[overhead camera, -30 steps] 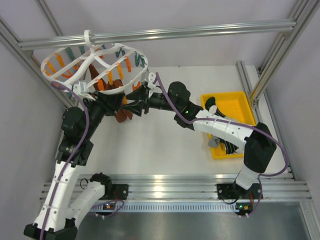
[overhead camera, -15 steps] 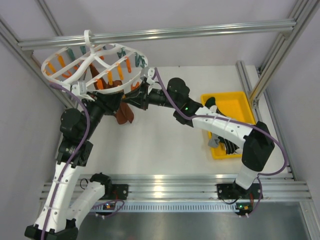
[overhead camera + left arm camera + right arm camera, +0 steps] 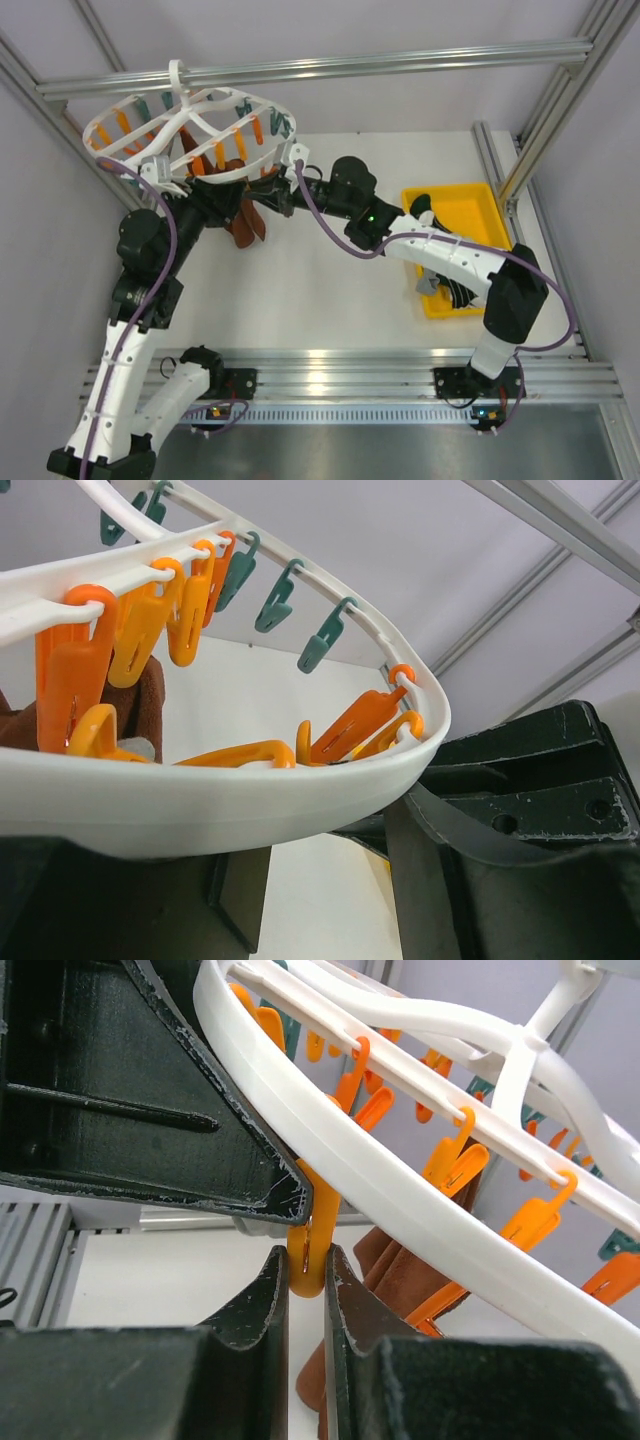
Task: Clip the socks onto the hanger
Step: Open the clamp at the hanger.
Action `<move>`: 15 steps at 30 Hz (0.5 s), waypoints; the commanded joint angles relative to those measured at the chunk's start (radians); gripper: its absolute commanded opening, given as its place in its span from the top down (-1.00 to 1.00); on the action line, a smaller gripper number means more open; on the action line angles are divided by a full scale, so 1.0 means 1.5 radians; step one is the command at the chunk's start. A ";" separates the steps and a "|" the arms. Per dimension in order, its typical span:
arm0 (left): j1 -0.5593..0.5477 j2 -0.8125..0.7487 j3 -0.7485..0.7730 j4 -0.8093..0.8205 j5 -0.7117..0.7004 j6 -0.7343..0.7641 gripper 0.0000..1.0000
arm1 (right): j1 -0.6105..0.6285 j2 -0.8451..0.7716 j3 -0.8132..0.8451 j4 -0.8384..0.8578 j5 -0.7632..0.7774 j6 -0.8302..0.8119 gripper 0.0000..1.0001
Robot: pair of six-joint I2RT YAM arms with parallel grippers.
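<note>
The hanger [image 3: 250, 800] hangs by its hook from the frame bar [image 3: 400, 62], at ten o'clock above the worktop [image 3: 330, 280]; the right claw [image 3: 307, 1260] is pinched together on an orange clip [image 3: 310, 1210] beneath the rim; the left claw [image 3: 325, 880] stands apart, with the rim crossing over its gap; a brown sock [image 3: 245, 220] dangles below the ring's five-o'clock edge; other socks [image 3: 445, 290] lie in the yellow tray [image 3: 480, 200] at three o'clock.

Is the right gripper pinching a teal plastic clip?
No, the right gripper is shut on an orange plastic clip hanging from the white plastic ring hanger.
</note>
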 commanded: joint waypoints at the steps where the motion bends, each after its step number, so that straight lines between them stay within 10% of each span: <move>1: 0.002 0.050 0.035 0.062 -0.021 0.020 -0.03 | 0.031 -0.007 0.028 -0.046 -0.025 -0.055 1.00; 15: 0.002 0.023 -0.035 0.151 0.028 0.044 -0.15 | 0.037 0.004 0.046 -0.081 -0.034 -0.059 1.00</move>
